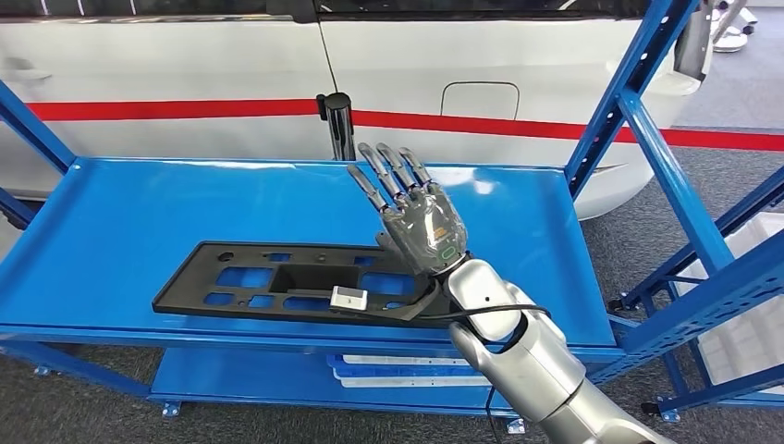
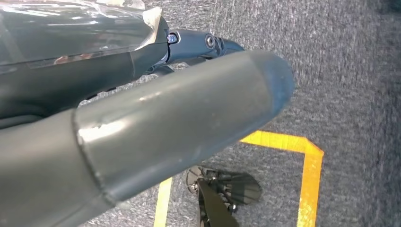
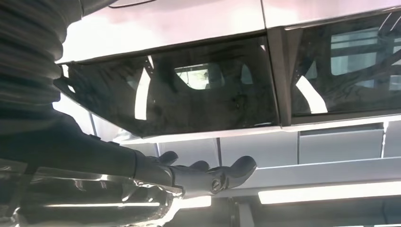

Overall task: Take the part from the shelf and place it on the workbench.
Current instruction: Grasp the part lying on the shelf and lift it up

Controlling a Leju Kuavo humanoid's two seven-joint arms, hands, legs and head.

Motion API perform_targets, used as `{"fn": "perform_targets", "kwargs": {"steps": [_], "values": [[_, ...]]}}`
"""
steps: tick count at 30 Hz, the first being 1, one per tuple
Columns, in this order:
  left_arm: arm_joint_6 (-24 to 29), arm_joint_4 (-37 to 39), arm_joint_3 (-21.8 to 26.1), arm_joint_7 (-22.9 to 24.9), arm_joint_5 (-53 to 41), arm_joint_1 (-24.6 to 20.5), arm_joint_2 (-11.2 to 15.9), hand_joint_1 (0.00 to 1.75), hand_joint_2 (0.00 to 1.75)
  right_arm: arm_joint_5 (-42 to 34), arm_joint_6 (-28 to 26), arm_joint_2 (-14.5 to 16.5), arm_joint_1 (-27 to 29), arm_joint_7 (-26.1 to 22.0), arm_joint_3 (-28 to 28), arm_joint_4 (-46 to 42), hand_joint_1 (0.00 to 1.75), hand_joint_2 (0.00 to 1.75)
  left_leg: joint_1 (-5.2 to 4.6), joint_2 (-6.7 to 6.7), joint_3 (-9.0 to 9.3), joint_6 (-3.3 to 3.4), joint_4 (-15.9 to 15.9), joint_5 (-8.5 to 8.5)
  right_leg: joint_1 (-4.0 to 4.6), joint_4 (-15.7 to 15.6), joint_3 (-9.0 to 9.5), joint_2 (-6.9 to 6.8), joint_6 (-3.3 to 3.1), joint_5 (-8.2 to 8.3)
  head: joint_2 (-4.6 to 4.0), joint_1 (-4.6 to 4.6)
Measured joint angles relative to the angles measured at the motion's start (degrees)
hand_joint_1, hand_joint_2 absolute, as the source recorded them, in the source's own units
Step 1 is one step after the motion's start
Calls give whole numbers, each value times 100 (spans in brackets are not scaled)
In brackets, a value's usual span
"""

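Shelf [image 1: 111, 222], blue, carries the flat black part [image 1: 277, 277] near its front edge, with the right hand [image 1: 416, 217] raised above the part's right end, fingers [image 1: 388, 176] spread and holding nothing. In the inspector's judgement, the hand should descend onto that end and clamp the rim before lifting level. The left hand [image 2: 118, 123] hangs over the floor; its finger state cannot be determined.

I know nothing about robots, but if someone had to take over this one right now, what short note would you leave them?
Right robot hand: raised above the blue shelf, fingers spread, holding nothing.
Left robot hand: seen close up over grey floor with a yellow line; whether it is open or closed cannot be told.
Black part: lies flat on the shelf's top level near the front edge. The right robot hand is over its right end, not gripping it.
Done: only the reach toward the part.
Left: grip the part, lift it off, carry it to the workbench and set it down.
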Motion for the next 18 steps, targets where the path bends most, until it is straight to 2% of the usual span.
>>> {"fn": "perform_targets", "kwargs": {"steps": [1,3,8,10,12,15,17,18], "values": [[8,1,4,2,-1,-1,-1,0,0,-9,-7,5,2,-4,-1,1,0,175,-1,-13,-28,-25,43,-22,4,44,-15,27,-77,-24,0,-2],[14,3,16,3,-3,1,-9,0,0,-49,-23,12,6,-25,-3,-1,0,175,6,-29,-44,-31,96,-56,-49,45,-54,35,-170,-73,0,-35],[27,3,28,10,-6,1,-5,0,0,-164,-60,5,56,-105,-3,-119,0,175,6,-35,-26,113,48,19,-31,50,-68,40,-176,-70,0,-75],[27,4,29,10,-7,1,-5,0,0,-188,-62,0,68,-117,-3,-172,0,175,5,-35,-25,144,48,39,-15,51,-68,41,-178,-72,0,-81],[27,3,29,10,-8,1,-5,0,0,-210,-62,-13,72,-134,-2,-205,0,175,5,-31,-25,148,45,42,7,52,-69,42,-184,-76,0,-81],[27,4,29,10,-13,1,-7,0,0,-240,-61,-41,87,-170,-1,-228,0,175,8,-25,-29,131,35,30,40,55,-69,39,-231,-88,0,-79],[27,4,29,10,-16,1,-7,0,0,-256,-62,-51,97,-189,-1,-233,0,175,8,-23,-33,84,33,13,50,57,-69,34,-252,-94,0,-77],[28,4,29,11,-19,1,-7,0,0,-274,-62,-54,100,-195,0,-234,0,175,8,-23,-34,39,33,6,51,58,-69,33,-252,-94,0,-77]]}}
